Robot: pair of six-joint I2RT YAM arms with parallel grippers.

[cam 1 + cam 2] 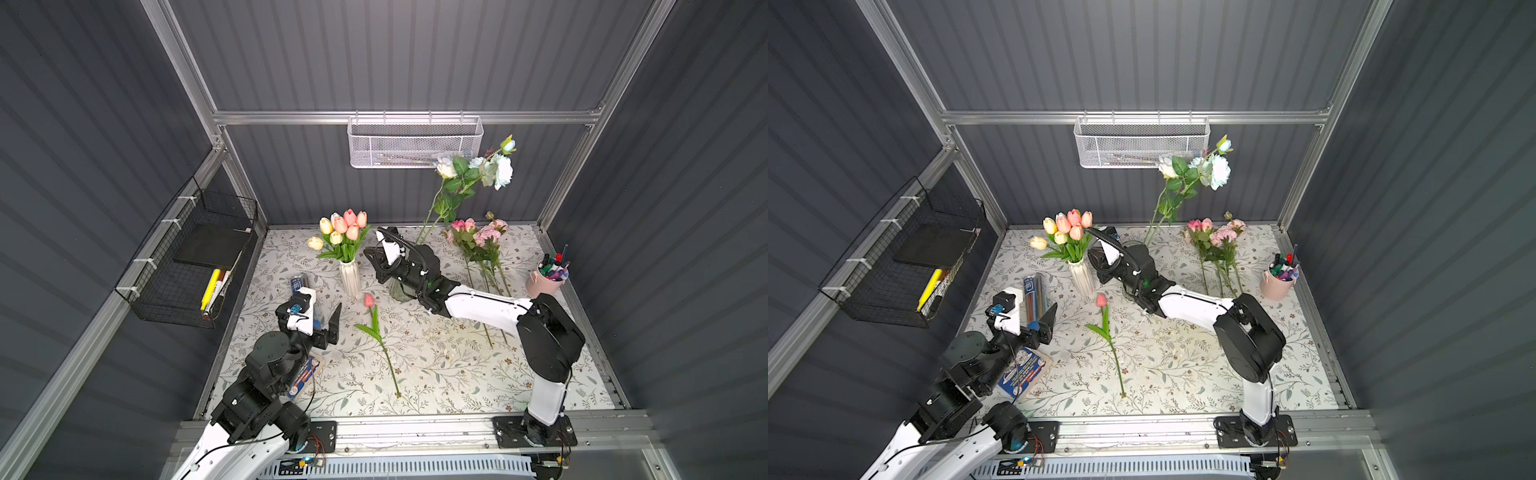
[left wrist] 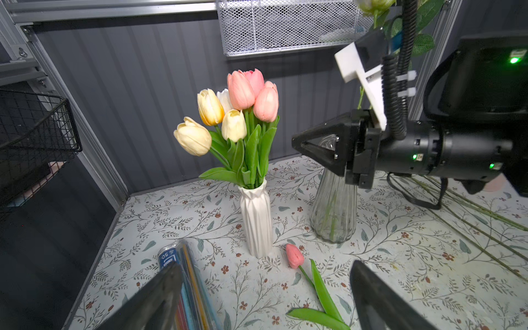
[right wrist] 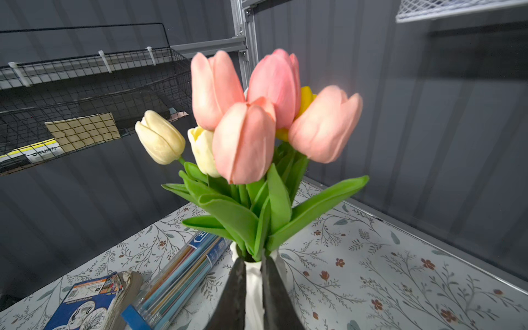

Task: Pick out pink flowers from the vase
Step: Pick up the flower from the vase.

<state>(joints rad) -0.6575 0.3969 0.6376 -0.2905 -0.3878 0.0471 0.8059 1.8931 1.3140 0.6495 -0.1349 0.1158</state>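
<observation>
Right of white vase (image 1: 350, 277): blocked by glass vase (image 2: 334, 205) | left of it: narrowed by pencil tube (image 1: 1034, 293) | in front: mat crossed by lying tulip (image 1: 369, 300)

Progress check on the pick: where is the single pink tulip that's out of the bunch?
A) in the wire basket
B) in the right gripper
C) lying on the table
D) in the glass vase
C: the pink tulip lies flat on the floral-print table, its bloom just in front of the white vase, with nothing holding it.
</observation>
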